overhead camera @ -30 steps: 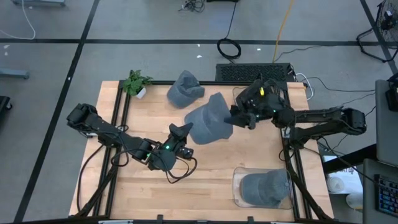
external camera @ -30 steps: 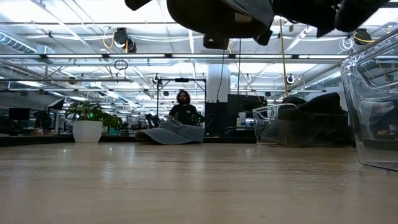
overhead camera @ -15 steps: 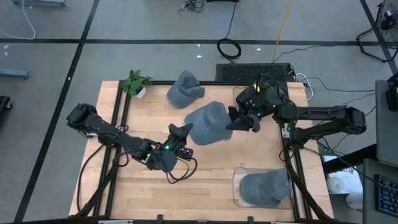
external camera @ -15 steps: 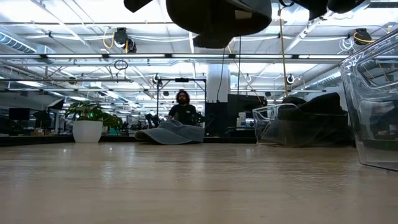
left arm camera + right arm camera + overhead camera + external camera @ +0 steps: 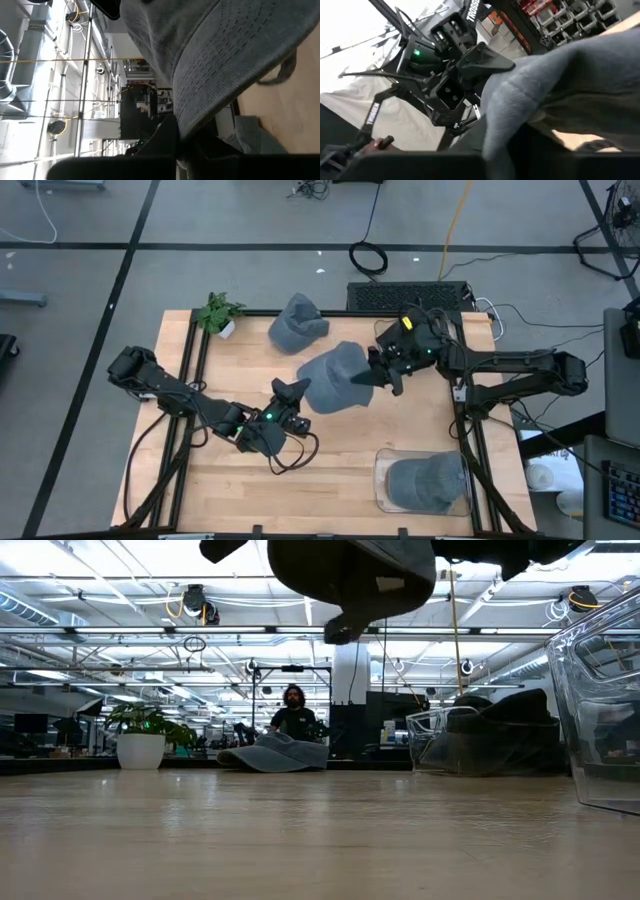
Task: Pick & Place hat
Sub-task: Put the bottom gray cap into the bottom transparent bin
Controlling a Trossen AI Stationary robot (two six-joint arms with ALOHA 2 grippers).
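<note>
Two grippers clamp one grey hat (image 5: 335, 377) above the table (image 5: 340, 450): left gripper (image 5: 291, 392), right gripper (image 5: 375, 373); another hat (image 5: 297, 323) and plant (image 5: 218, 312) lie behind.

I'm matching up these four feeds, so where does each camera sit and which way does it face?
High view: above the table, looking straight down; both arms show, with the left gripper and right gripper on the raised hat.
Low view: at tabletop height, looking level into the room; the hat hangs overhead.
Left wrist view: on the left arm, looking along the hat's brim.
Right wrist view: on the right arm, facing the left arm past the hat.
All four views share the raised hat.
</note>
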